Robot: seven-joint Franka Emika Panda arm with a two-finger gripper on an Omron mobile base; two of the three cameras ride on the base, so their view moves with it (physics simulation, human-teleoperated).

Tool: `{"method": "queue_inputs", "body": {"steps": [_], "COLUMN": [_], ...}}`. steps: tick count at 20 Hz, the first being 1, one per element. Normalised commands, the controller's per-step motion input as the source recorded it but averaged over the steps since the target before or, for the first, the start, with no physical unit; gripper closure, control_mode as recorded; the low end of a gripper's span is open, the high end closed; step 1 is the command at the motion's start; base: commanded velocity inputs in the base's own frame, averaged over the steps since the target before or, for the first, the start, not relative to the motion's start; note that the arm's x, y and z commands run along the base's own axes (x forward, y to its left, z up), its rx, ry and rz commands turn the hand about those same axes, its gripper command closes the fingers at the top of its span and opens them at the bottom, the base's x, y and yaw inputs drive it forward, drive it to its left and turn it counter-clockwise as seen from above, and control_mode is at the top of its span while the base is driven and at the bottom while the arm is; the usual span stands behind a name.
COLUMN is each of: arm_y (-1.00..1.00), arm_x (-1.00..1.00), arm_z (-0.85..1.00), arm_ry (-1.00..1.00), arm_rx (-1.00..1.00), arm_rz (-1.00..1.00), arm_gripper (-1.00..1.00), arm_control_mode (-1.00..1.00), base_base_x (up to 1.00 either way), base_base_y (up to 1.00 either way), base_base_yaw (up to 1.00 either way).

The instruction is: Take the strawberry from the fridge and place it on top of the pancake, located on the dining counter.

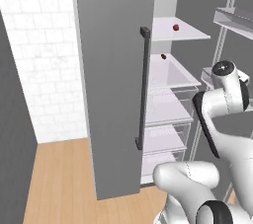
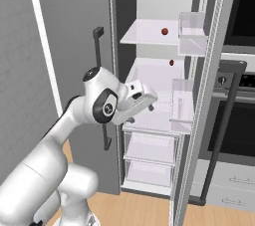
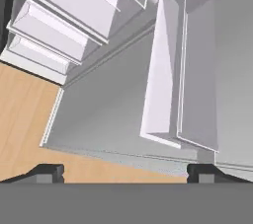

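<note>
The fridge [image 1: 113, 70] stands with its left door shut and its right door swung open. The strawberry [image 1: 176, 27] [image 2: 164, 31], tiny and bright red, lies on the upper white shelf. One shelf lower sits a darker brown-red lump [image 2: 171, 62]. My gripper [image 2: 149, 103] hovers in front of the middle shelf, below and left of the strawberry and well apart from it. In the hand view the gripper [image 3: 126, 171] is open and empty, its fingertips [image 3: 49, 171] spread wide over the lower drawers and the floor. The pancake and the dining counter are out of view.
The open right door [image 2: 209, 70] carries clear bins [image 2: 191, 33] close to my hand's right. The shut left door has a dark bar handle [image 1: 143, 90]. An oven [image 2: 239, 120] stands right of the fridge. Clear drawers [image 2: 149, 148] fill the lower fridge, above a wood floor [image 1: 59, 183].
</note>
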Motion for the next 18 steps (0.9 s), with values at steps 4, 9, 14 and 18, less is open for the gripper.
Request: {"method": "queue_inputs", "body": {"steps": [4, 9, 14, 18], "arm_y": [1.00, 1.00, 0.63, 0.35], "arm_x": [0.00, -0.03, -0.14, -0.48], "arm_z": [0.00, 0.00, 0.00, 0.00], "arm_ry": [0.00, 0.00, 0.18, 0.05], "arm_rx": [0.64, 0.58, 0.25, -0.01], "arm_rz": [0.03, 0.02, -0.01, -0.16], "arm_gripper": [-1.00, -1.00, -1.00, -1.00], "arm_control_mode": [-1.00, -1.00, -1.00, -1.00], "base_base_x": [0.00, 0.00, 0.00, 0.00], "base_base_y": [0.00, 0.00, 0.00, 0.00], "base_base_yaw": [0.00, 0.00, 0.00, 0.00]}}
